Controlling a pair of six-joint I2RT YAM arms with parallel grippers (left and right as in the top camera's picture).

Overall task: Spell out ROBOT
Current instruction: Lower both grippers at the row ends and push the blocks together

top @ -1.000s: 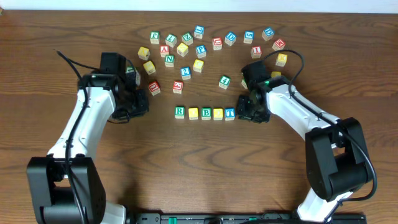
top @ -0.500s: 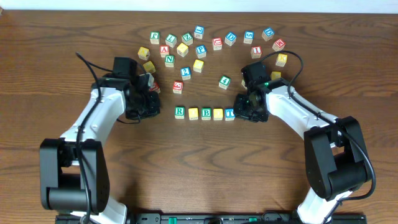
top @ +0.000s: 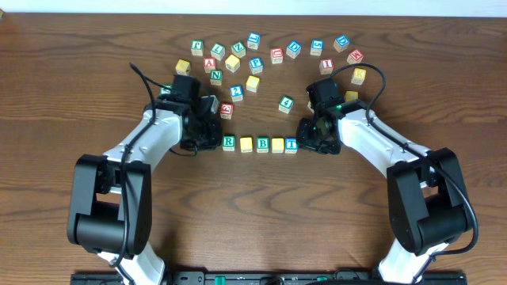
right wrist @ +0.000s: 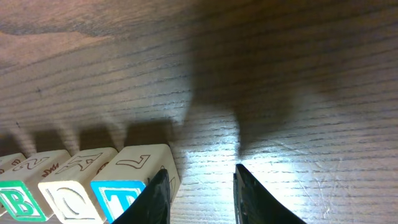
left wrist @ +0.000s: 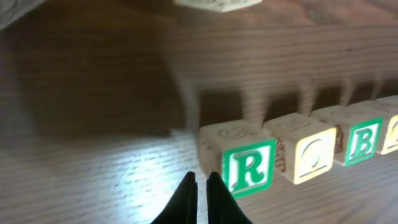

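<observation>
Five cubes lie in a row on the table: green R (top: pixel 229 142), yellow (top: pixel 246 144), green B (top: pixel 262 145), yellow (top: pixel 277 145), blue T (top: pixel 292 145). My left gripper (top: pixel 215 142) is at the row's left end. In the left wrist view it (left wrist: pixel 200 180) is shut and holds nothing, its tips right beside the R cube (left wrist: pixel 245 168). My right gripper (top: pixel 306 142) is at the row's right end. Its wrist view shows it (right wrist: pixel 200 180) open over bare wood, the left finger (right wrist: pixel 158 190) against the side of the T cube (right wrist: pixel 140 168).
Several loose letter cubes lie scattered in an arc behind the row, from a yellow one (top: pixel 184 67) across to another yellow one (top: pixel 359 75). A red-edged cube (top: pixel 226 111) and a green-edged cube (top: pixel 286 104) lie closest to the row.
My left arm has moved a little to the right, from just left of the row to the R cube's side. The right arm has barely moved.
</observation>
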